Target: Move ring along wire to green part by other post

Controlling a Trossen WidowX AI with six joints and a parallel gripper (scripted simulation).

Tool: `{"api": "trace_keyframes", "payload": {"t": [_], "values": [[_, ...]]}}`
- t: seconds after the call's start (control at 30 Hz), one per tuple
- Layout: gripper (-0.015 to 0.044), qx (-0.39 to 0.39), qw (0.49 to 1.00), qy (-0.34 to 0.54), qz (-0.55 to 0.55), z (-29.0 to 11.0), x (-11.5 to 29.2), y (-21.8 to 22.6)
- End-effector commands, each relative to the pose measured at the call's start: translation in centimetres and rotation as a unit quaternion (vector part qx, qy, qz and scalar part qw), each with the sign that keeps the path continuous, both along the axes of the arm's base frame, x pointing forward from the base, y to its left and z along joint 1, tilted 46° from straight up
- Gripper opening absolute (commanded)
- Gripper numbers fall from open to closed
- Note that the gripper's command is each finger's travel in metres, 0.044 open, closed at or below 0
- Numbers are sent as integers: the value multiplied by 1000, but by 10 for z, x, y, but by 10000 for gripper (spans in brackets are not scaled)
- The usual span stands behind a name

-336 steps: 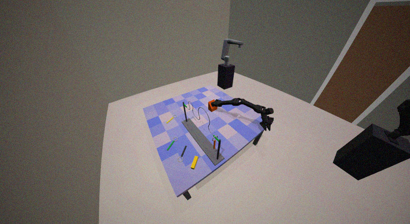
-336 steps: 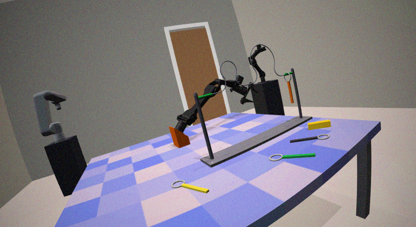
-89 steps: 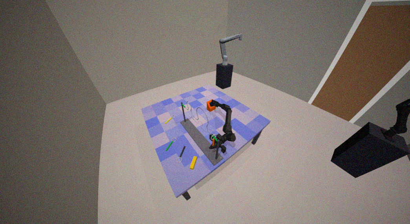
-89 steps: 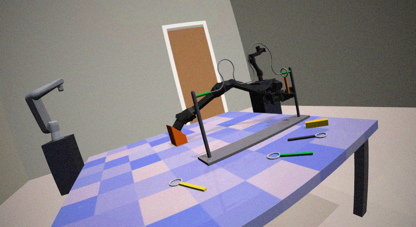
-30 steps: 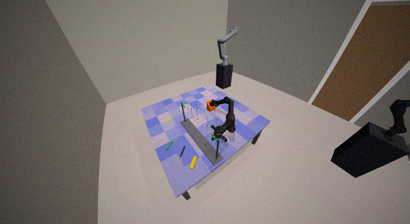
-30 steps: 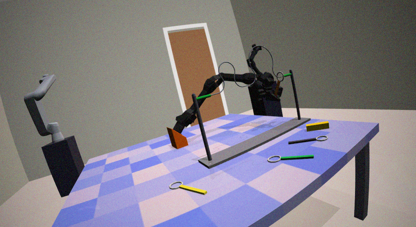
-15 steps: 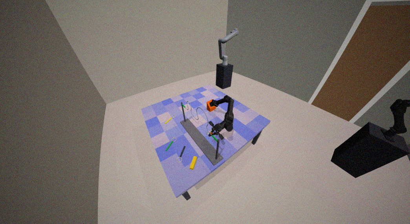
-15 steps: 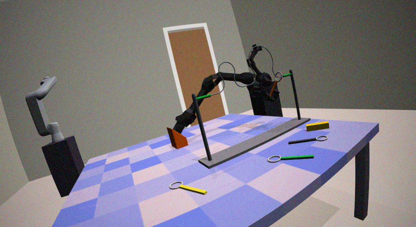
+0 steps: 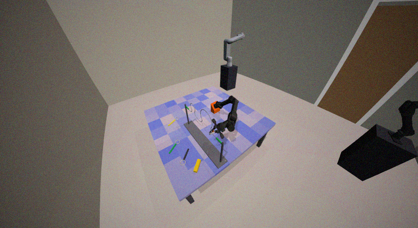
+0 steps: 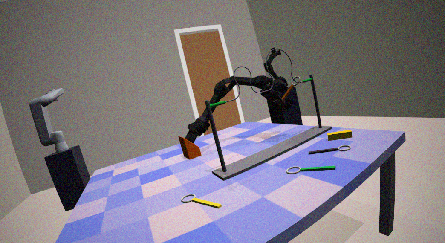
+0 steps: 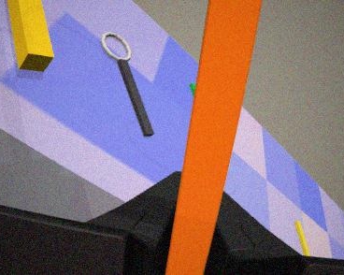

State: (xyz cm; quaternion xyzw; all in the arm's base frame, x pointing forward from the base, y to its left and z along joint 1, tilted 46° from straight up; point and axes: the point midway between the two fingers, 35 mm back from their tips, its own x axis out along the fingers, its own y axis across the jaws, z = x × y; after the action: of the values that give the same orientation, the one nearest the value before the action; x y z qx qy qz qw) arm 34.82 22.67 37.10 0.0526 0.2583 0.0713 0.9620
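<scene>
The ring (image 10: pixel 296 79) is threaded on the wire, just left of the green part (image 10: pixel 306 80) (image 9: pixel 218 139) by the right-hand post (image 10: pixel 315 101) (image 9: pixel 221 152). Its orange handle (image 10: pixel 288 90) (image 11: pixel 221 117) slants down and left from it. My gripper (image 10: pixel 283 97) (image 9: pixel 212 132) (image 11: pixel 179 250) is shut on the lower end of the handle. The thin grey wire (image 10: pixel 288 59) loops up and away towards the other post (image 10: pixel 215 138) (image 9: pixel 186 114), which bears the other green part (image 10: pixel 218 103). I cannot tell whether the ring touches the wire.
The posts stand on a grey base plate (image 10: pixel 273 151) (image 9: pixel 201 139). On the table lie a yellow block (image 10: pixel 339 134) (image 9: pixel 197 165) (image 11: pixel 29 23) and spare rings with a black handle (image 10: pixel 327 150) (image 11: pixel 135 98), a green handle (image 10: pixel 314 168) (image 9: pixel 173 147) and a yellow handle (image 10: pixel 203 201) (image 9: pixel 172 121). An orange block (image 10: pixel 189 148) (image 9: pixel 214 107) sits at the arm's base.
</scene>
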Motion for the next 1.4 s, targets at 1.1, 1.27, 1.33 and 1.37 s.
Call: {"api": "trace_keyframes", "payload": {"t": [1.1,1.27,1.33,1.37], "values": [[-150,-417,908,-40,5,34,12,-118],[-150,-445,895,-42,6,40,12,-125],[-150,-456,889,-43,6,43,13,-127],[-150,-461,886,-44,7,44,13,-129]]}}
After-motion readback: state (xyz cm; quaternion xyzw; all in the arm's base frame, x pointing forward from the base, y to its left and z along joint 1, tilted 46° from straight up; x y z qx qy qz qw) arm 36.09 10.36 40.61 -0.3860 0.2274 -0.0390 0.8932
